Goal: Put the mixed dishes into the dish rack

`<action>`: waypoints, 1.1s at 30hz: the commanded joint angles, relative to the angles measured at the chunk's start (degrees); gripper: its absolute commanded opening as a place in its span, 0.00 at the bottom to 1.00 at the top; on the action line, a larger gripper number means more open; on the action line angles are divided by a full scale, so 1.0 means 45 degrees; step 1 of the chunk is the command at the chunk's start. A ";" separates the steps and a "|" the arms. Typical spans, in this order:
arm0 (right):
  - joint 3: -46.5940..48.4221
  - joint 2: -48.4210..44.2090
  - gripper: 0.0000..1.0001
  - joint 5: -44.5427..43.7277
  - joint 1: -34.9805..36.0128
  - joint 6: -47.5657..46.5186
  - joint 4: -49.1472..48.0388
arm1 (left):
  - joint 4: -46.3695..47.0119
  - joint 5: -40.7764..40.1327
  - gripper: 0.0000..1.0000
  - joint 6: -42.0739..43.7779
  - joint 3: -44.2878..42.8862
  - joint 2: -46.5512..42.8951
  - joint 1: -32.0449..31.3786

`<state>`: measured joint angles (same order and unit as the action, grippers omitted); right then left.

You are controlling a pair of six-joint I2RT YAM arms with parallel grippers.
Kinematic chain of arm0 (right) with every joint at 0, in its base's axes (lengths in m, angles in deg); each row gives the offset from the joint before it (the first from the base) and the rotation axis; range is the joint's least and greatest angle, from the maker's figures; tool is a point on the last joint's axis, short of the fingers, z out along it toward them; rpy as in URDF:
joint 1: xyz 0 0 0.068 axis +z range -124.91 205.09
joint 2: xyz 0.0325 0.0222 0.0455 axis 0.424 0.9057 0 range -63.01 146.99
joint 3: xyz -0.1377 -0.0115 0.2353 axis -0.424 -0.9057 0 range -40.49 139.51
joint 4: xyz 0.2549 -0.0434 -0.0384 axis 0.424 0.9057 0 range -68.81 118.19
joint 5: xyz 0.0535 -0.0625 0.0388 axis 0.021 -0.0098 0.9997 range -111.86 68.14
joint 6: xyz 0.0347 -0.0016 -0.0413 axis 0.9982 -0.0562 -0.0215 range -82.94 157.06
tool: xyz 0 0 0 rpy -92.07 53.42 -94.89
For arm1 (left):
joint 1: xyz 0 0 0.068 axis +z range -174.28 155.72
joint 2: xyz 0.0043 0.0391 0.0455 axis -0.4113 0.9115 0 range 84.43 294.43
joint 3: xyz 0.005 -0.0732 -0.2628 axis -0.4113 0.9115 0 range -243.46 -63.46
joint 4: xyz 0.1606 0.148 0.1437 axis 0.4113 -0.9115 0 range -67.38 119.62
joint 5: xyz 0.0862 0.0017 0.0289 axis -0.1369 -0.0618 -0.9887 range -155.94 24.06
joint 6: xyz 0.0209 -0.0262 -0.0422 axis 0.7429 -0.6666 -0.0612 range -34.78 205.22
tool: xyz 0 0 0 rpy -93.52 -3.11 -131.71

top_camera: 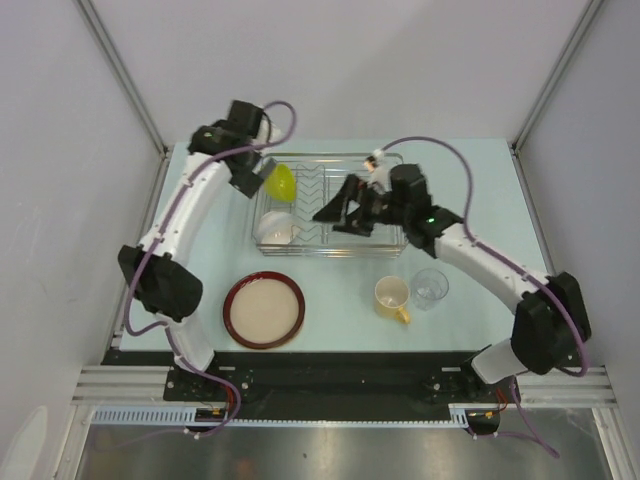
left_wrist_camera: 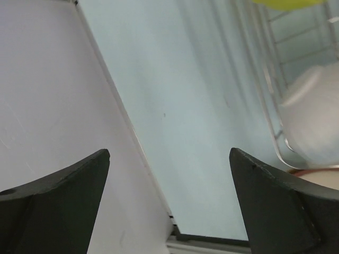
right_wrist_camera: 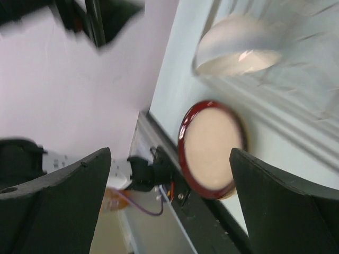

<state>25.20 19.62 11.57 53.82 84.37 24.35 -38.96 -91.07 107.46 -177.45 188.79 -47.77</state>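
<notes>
The silver wire dish rack (top_camera: 345,240) stands at the middle back of the table. A lime-green bowl (top_camera: 281,181) and a white bowl (top_camera: 275,229) sit in its left end. The dark-red-rimmed beige plate (top_camera: 264,309) lies flat in front of the rack. The pale yellow mug (top_camera: 392,296) and the small clear glass (top_camera: 430,287) stand at the front right. The leafy plate is out of view. My left gripper (top_camera: 254,178) is open and empty beside the green bowl. My right gripper (top_camera: 337,213) is open and empty above the rack's middle. The right wrist view shows the white bowl (right_wrist_camera: 238,45) and the plate (right_wrist_camera: 212,148).
White enclosure walls stand close at left, right and back. A black rail (top_camera: 330,370) runs along the table's near edge. In the left wrist view the rack's wires (left_wrist_camera: 270,90) and the white bowl (left_wrist_camera: 312,116) are at the right, and the left wall (left_wrist_camera: 47,106) is close.
</notes>
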 commanded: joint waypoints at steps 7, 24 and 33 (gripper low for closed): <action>0.1082 0.3920 0.96 -0.2018 0.3829 0.2767 -0.4724 | 0.3384 0.3355 1.00 -0.2617 0.3589 -0.1491 0.3967; 0.2140 0.5836 0.84 -0.3835 0.3733 0.3841 -0.6287 | 0.5824 0.4626 1.00 -0.2306 0.8787 -0.3620 0.5179; 0.2433 0.6442 0.83 -0.3777 0.3752 0.4135 -0.6013 | 0.6118 0.4744 1.00 -0.2052 0.9355 -0.4010 0.5824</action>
<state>33.18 48.12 -3.93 70.61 102.47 -0.83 -14.09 -70.78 97.73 -135.75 174.25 -22.68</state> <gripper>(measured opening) 0.831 0.996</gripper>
